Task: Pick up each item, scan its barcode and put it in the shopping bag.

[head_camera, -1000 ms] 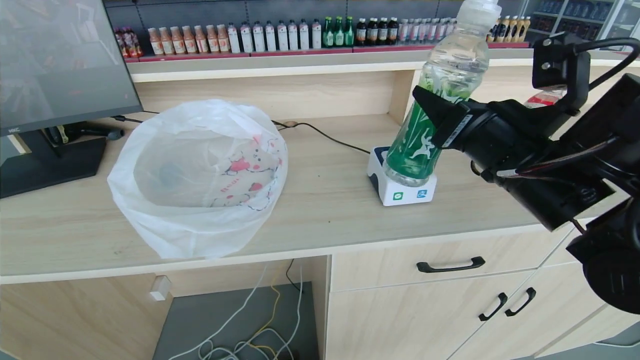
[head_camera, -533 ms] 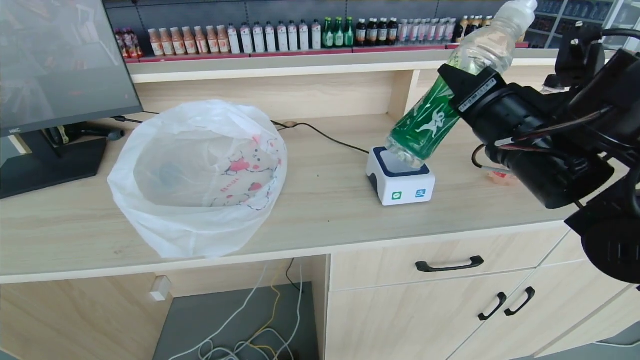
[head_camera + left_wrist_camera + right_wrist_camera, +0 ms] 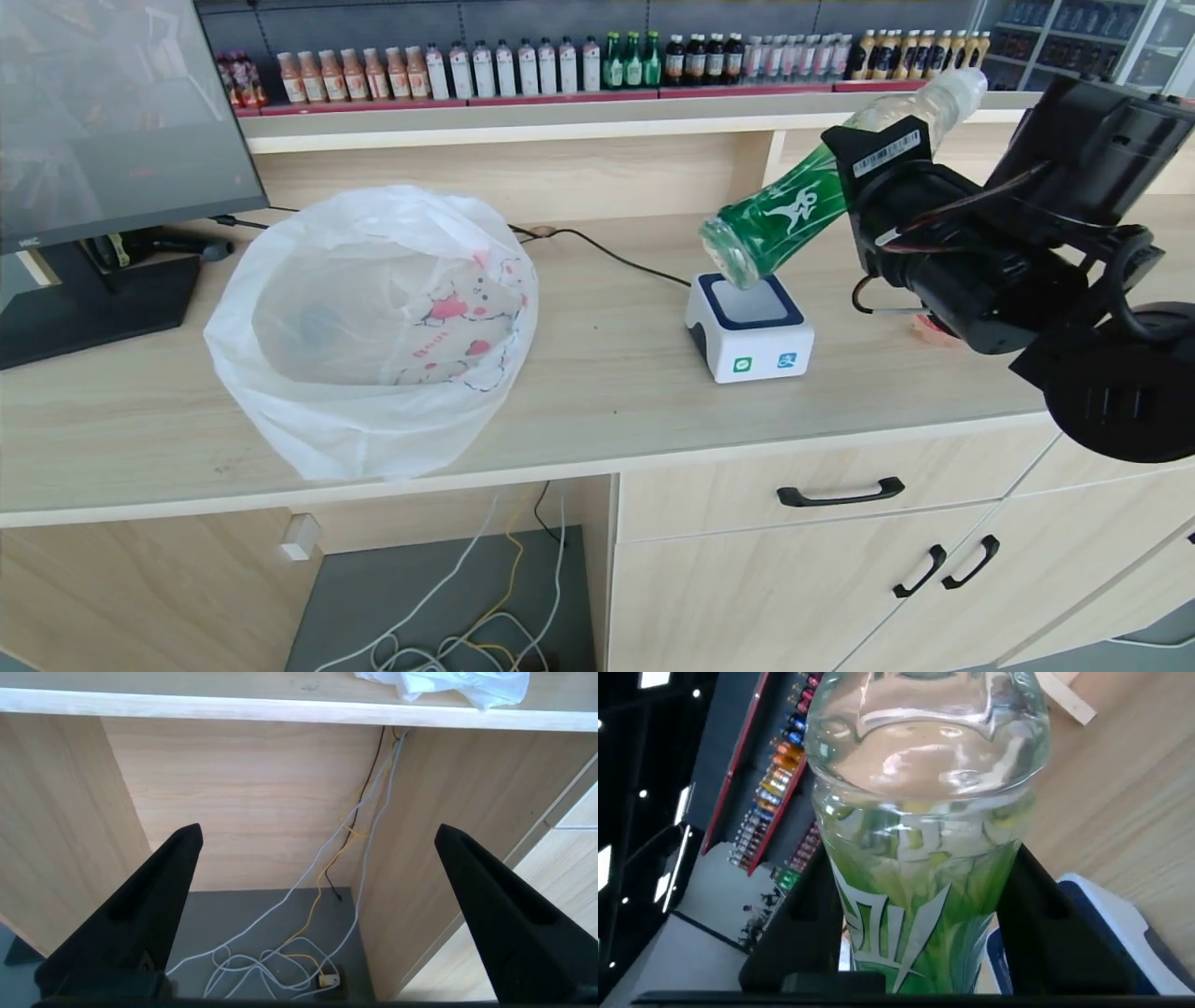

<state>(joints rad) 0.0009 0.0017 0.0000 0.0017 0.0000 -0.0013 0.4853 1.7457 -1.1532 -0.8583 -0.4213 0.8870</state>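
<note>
A clear bottle with a green label (image 3: 784,219) hangs tilted, cap up to the right and base down to the left. Its base sits just above the white scanner box (image 3: 747,327) on the wooden counter (image 3: 607,392). My right gripper (image 3: 868,177) is shut on the bottle's middle; in the right wrist view the bottle (image 3: 924,793) stands between my dark fingers (image 3: 813,924), with the scanner (image 3: 1120,924) below. The white plastic shopping bag (image 3: 373,327) stands open on the counter's left half. My left gripper (image 3: 318,915) is open above and in front of the counter edge, facing loose cables.
A monitor (image 3: 103,103) on a black stand fills the back left corner. A black cable (image 3: 616,261) runs from the back wall to the scanner. A small reddish item (image 3: 934,329) lies right of the scanner. Drink bottles (image 3: 597,61) line the rear shelf. Drawers (image 3: 840,493) sit under the counter.
My right gripper has turned the bottle from nearly upright to strongly tilted. Its base has lifted off the scanner top and now points down at it.
</note>
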